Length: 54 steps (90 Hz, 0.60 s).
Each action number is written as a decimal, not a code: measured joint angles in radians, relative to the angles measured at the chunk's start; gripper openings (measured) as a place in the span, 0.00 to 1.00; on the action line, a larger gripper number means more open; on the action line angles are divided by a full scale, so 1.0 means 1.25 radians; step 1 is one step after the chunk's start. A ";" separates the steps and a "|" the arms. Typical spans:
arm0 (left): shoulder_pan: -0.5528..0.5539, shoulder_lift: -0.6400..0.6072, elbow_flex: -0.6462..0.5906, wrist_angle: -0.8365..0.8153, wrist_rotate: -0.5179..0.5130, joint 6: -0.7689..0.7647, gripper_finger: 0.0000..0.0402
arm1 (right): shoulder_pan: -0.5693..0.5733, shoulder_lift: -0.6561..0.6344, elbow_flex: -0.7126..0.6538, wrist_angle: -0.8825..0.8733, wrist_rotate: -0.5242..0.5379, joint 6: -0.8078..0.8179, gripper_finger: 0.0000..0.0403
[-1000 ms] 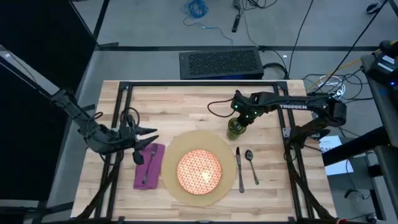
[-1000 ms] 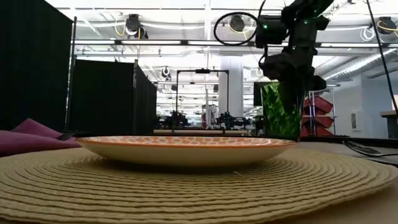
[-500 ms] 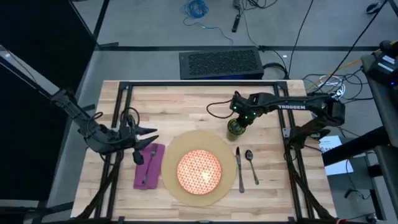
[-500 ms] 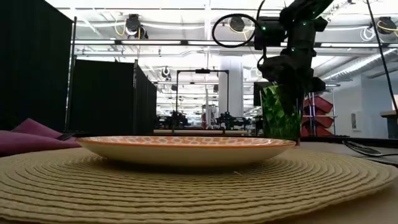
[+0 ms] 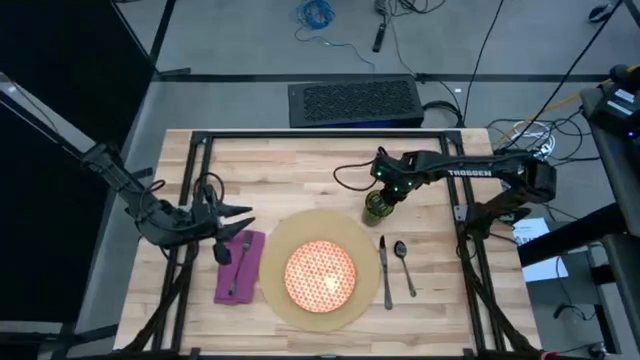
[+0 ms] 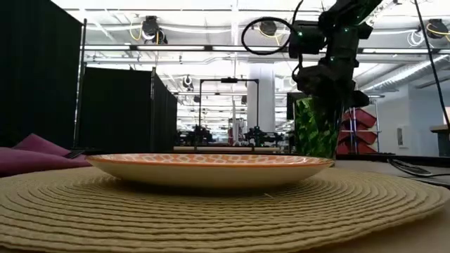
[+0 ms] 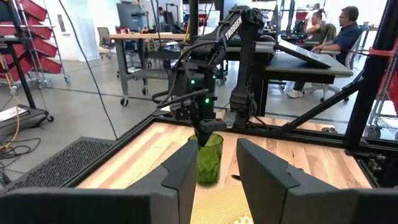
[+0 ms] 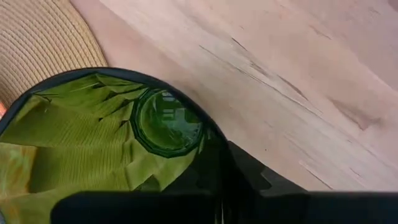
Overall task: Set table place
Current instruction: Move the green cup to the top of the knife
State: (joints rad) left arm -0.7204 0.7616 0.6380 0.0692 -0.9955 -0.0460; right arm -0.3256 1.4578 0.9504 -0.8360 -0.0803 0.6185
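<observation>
- The right gripper [image 5: 381, 197] is set at the rim of a green glass [image 5: 376, 207]; from the left wrist view one finger [image 7: 203, 135] is seen reaching down inside the glass, and the rim appears pinched between the fingers.
- The glass is held upright, its base at or just above the table [image 5: 300, 170]; contact cannot be told.
- Just beside the glass, on the side away from the right arm's base, the edge of the mat [image 5: 282, 245] is seen.
- A plate [image 5: 321, 275] is laid on the middle of the mat.
- Near the right fingers, just off the mat, a knife [image 5: 385, 272] and a spoon [image 5: 404, 264] are laid side by side.
- The left gripper [image 5: 243, 222] is held with its fingers spread, empty, just over the table.
- Just below the left fingers a purple napkin [image 5: 238, 266] is laid, touching the mat's left edge, with a fork [image 5: 241, 262] on it.
</observation>
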 joint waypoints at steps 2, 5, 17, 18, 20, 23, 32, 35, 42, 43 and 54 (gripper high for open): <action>0.000 0.000 0.000 0.000 0.000 0.000 0.25 | 0.000 0.000 0.000 0.000 -0.002 0.003 0.03; 0.000 0.000 0.000 0.000 0.000 0.000 0.25 | 0.000 0.001 -0.001 -0.002 -0.004 0.007 0.04; 0.000 0.000 0.000 0.000 0.000 0.000 0.25 | 0.000 0.003 -0.004 -0.009 -0.009 0.017 0.10; 0.000 0.000 0.000 0.000 0.000 0.000 0.25 | 0.000 0.003 -0.004 -0.009 -0.011 0.018 0.10; 0.000 0.000 0.000 0.000 0.000 0.000 0.25 | 0.000 0.002 -0.004 -0.009 -0.013 0.020 0.11; 0.000 0.000 0.000 0.000 0.000 0.000 0.25 | 0.000 0.002 -0.002 -0.010 -0.015 0.020 0.13; 0.000 0.000 0.000 0.000 0.000 0.000 0.25 | 0.000 0.002 0.015 -0.012 -0.016 0.018 0.17; 0.000 0.000 0.000 0.000 0.000 0.000 0.25 | 0.000 0.002 0.024 -0.012 -0.017 0.016 0.19; 0.000 0.000 0.000 0.000 0.000 0.000 0.25 | 0.000 0.002 0.043 -0.016 -0.018 0.011 0.22; 0.000 0.000 0.000 0.000 0.000 0.000 0.25 | 0.000 0.002 0.046 -0.016 -0.018 0.010 0.23; 0.000 0.000 0.000 0.000 0.000 0.000 0.25 | 0.000 0.002 0.082 -0.042 -0.019 0.001 0.29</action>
State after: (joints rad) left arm -0.7204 0.7616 0.6380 0.0689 -0.9955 -0.0456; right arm -0.3252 1.4609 1.0526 -0.8890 -0.1043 0.6193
